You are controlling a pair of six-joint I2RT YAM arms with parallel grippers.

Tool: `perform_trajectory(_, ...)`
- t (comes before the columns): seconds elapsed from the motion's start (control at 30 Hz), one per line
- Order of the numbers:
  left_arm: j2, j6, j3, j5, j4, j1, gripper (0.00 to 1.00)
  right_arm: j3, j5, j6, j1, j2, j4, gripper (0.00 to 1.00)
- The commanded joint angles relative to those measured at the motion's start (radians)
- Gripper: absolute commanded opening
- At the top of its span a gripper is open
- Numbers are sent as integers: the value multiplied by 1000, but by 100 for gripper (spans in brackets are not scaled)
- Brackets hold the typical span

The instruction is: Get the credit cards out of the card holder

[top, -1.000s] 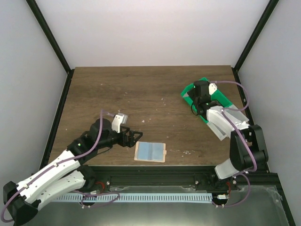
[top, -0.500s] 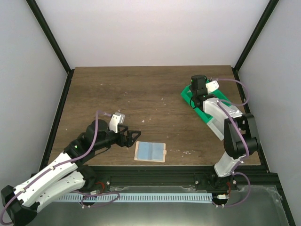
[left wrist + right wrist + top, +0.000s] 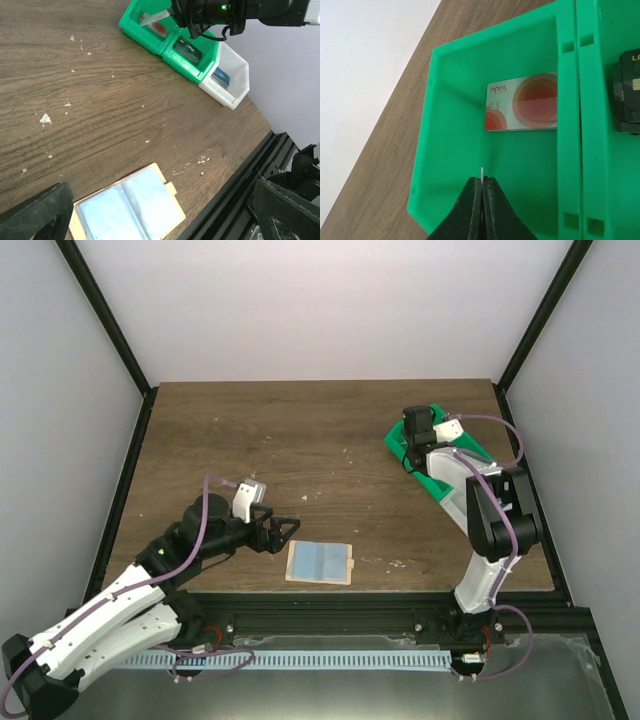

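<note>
Near edge first. Left arm (image 3: 150, 570) has barely shifted in the last second and is now settled. Left jaws are wide open, holding nothing, well above the surface (image 3: 300, 440). Card holder (image 3: 320, 563) has not moved. It lies flat and opened out near the front edge, at 4 o'clock of the left jaws, just beside them and not touching. In the left wrist view it sits between the 2 spread fingers (image 3: 37, 212). Pale blue pockets face up; cannot tell if any card is left inside.

Far right is the main change. Right arm (image 3: 495, 510) has folded up and slid toward the 11 o'clock end of the tray (image 3: 142, 36). Right jaws are closed on a thin pale card (image 3: 154, 18), only a white sliver edge-on in the right wrist view, and now hang over the far green compartment. That compartment already holds 1 orange-and-white card (image 3: 522, 107), at 1 o'clock of the jaw tips and apart from them. The next green compartment holds a dark card (image 3: 187, 48). The white bin (image 3: 235, 85) at the 5 o'clock end holds a small blue item (image 3: 220, 77), probably a card.

Meaning: this looks like a drop-off lined up, with several cards already out, so the task is likely well along. The holder is well apart from the right jaws, at 8 o'clock of the tray.
</note>
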Motion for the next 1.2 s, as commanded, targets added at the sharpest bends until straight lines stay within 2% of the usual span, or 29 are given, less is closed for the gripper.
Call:
perform_trajectory(0.0, -9, 19, 16, 12, 7, 3, 100, 69, 45, 1, -13, 34, 10, 1)
perform_trajectory(0.13, -6, 21, 14, 7, 11, 2, 100, 92, 22, -12, -15, 62, -3, 8)
perform_trajectory(0.37, -15, 17, 16, -7, 4, 3, 100, 101, -10, -11, -16, 81, -30, 12)
perform_trajectory(0.6, -7, 18, 15, -10, 7, 3, 100, 115, -32, -46, -16, 65, -74, 12)
perform_trajectory(0.8, 2, 18, 15, -5, 7, 2, 100, 86, -22, -66, -20, 41, -100, 6)
perform_trajectory(1.17, 58, 2, 31, -45, -30, 2, 100, 113, -231, -318, -46, -43, -83, 11)
